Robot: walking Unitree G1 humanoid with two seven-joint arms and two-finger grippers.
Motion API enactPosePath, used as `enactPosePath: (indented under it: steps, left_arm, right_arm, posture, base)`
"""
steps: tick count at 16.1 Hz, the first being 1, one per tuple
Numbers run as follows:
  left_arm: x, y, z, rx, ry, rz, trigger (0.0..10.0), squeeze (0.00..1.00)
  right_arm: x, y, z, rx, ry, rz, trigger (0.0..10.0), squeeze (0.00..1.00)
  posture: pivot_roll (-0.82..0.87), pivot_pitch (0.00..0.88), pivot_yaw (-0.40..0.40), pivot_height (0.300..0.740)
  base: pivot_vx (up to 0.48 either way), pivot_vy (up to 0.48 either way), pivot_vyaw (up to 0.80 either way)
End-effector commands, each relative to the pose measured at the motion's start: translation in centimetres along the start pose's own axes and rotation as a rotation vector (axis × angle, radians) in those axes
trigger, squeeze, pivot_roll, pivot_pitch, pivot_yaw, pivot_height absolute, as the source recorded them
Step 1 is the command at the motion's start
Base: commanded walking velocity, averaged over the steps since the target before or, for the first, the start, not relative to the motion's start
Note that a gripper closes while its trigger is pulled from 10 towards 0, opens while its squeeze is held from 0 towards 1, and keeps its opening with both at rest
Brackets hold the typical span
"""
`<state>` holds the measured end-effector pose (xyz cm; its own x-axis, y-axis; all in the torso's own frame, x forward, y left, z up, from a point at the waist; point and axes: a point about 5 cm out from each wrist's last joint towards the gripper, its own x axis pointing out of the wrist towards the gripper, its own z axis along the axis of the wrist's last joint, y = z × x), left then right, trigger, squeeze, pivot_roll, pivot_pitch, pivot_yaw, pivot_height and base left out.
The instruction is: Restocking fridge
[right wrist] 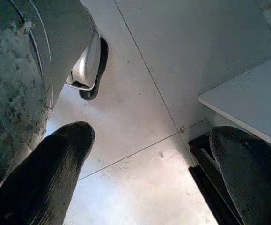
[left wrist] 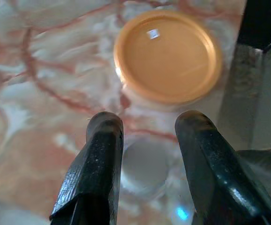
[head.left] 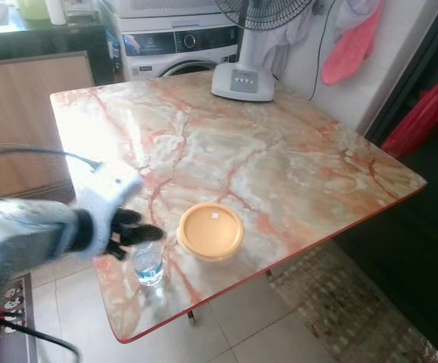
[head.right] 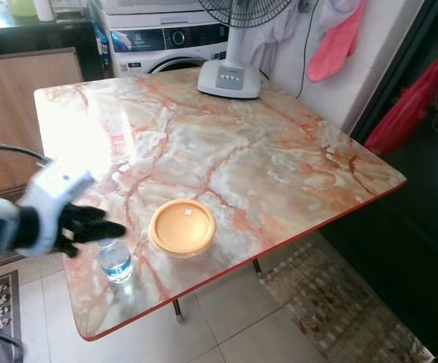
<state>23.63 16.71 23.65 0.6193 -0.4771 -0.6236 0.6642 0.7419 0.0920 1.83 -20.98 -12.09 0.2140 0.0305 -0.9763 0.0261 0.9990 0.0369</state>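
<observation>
A small clear water bottle with a blue label stands near the front left corner of the marble table. Just to its right sits a round yellow lidded container. My left gripper reaches in from the left and hovers directly above the bottle's top. In the left wrist view its black fingers are open, with the bottle's pale cap between them and the yellow container beyond. My right gripper hangs open over the tiled floor.
A fan base stands at the table's far edge, with a washing machine behind it. A pink cloth hangs on the wall, and a red bag is at the right. A rug lies below the table's front right edge.
</observation>
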Motion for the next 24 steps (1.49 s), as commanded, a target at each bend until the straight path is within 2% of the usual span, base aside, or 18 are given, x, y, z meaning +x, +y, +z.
enactPosePath:
  steps: [1,2,3,4,9,15,20,22,23,24]
  left_arm:
    - [-0.1,-0.1,0.1,0.014,-0.001,0.016,10.0,0.00]
    - [-0.1,0.2,0.2,0.007,-0.004,0.036,10.0,1.00]
    - [-0.1,0.6,0.2,-0.012,-0.007,0.059,10.0,1.00]
    - [-0.2,0.7,0.2,-0.022,-0.005,0.061,10.0,0.00]
    - [-0.2,0.3,-0.6,-0.023,0.029,0.022,10.0,0.00]
    - [-0.9,0.3,-0.7,0.007,0.050,0.007,10.0,0.00]
    - [-0.7,0.1,-1.2,-0.004,0.074,-0.014,10.0,0.00]
    - [-0.6,0.1,-1.5,-0.007,0.088,-0.017,8.0,0.00]
    - [-0.5,0.1,-1.5,-0.009,0.091,-0.020,3.3,0.00]
    - [-0.5,0.1,-1.6,-0.012,0.093,-0.019,0.0,0.00]
  right_arm:
    - [-0.1,-0.2,-0.3,-0.006,0.007,0.002,10.0,0.00]
    - [-0.1,-0.2,-0.3,-0.009,0.007,0.000,10.0,0.00]
    - [-0.1,-0.3,-0.3,-0.010,0.008,-0.002,10.0,0.00]
    - [-0.1,-0.3,-0.3,-0.011,0.009,-0.003,10.0,0.00]
    - [-0.1,-0.4,-0.2,-0.022,0.011,-0.003,10.0,0.00]
    - [-0.1,-0.3,-0.2,-0.025,0.012,0.002,10.0,0.00]
    - [0.0,-0.1,-0.1,-0.019,0.010,0.009,10.0,0.00]
    - [0.0,0.0,-0.1,-0.014,0.009,0.010,10.0,0.00]
    - [0.0,0.0,-0.2,-0.011,0.009,0.009,10.0,0.00]
    - [0.0,0.0,-0.2,-0.010,0.009,0.008,10.0,0.00]
  posture:
    - [0.24,0.000,-0.120,0.740]
    - [0.25,0.000,-0.126,0.740]
    - [0.25,0.000,-0.131,0.740]
    - [0.25,0.000,-0.134,0.740]
    - [0.25,0.000,-0.139,0.740]
    - [0.26,0.000,-0.131,0.740]
    - [0.26,0.000,-0.122,0.740]
    - [0.25,0.000,-0.120,0.740]
    - [0.25,0.000,-0.120,0.740]
    - [0.25,0.000,-0.119,0.740]
  base:
    - [0.000,0.000,0.00]
    - [0.000,0.000,0.00]
    - [0.000,0.000,0.00]
    - [0.000,0.000,0.00]
    - [0.000,0.000,0.00]
    - [0.000,0.000,0.00]
    - [0.000,0.000,0.00]
    - [0.000,0.000,0.00]
    - [0.000,0.000,0.00]
    - [0.000,0.000,0.00]
